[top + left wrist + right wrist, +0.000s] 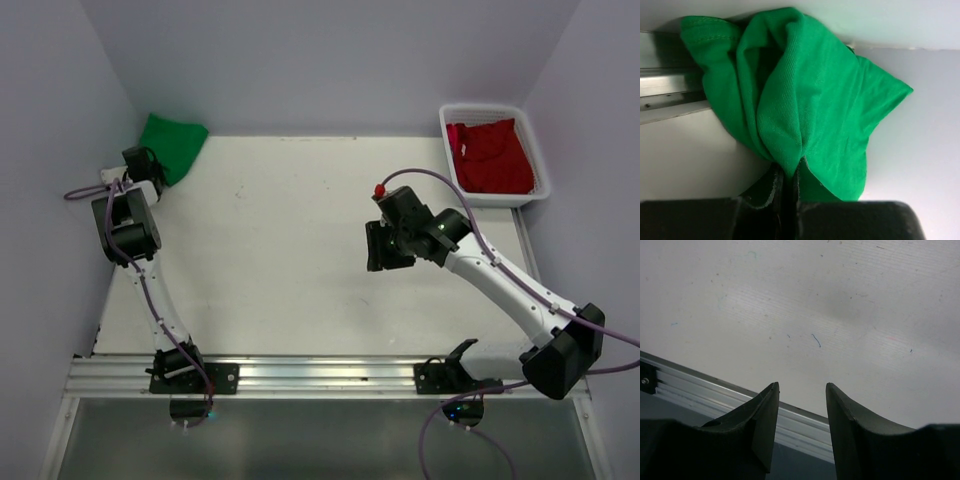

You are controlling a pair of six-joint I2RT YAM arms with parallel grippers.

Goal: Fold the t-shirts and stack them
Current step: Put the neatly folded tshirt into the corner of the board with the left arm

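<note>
Right pincer (802, 386) hangs over the desk (290, 240), jaws parted on nothing, so it's free to help. Left pincer (787, 175) is clenched on a bunched fold of the green t-shirt (805, 95), heaped just ahead of it against the wall (100, 80), probably to drag it out. The red t-shirt (490, 155) waits in the basket (506, 201), well beyond the right pincer.

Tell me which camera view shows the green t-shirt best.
The left wrist view: the green t-shirt fills the picture, folds and stitched hem clear, pinched in the left gripper. The top view shows a small bunch in the far left corner. The right wrist view shows none of it.
</note>
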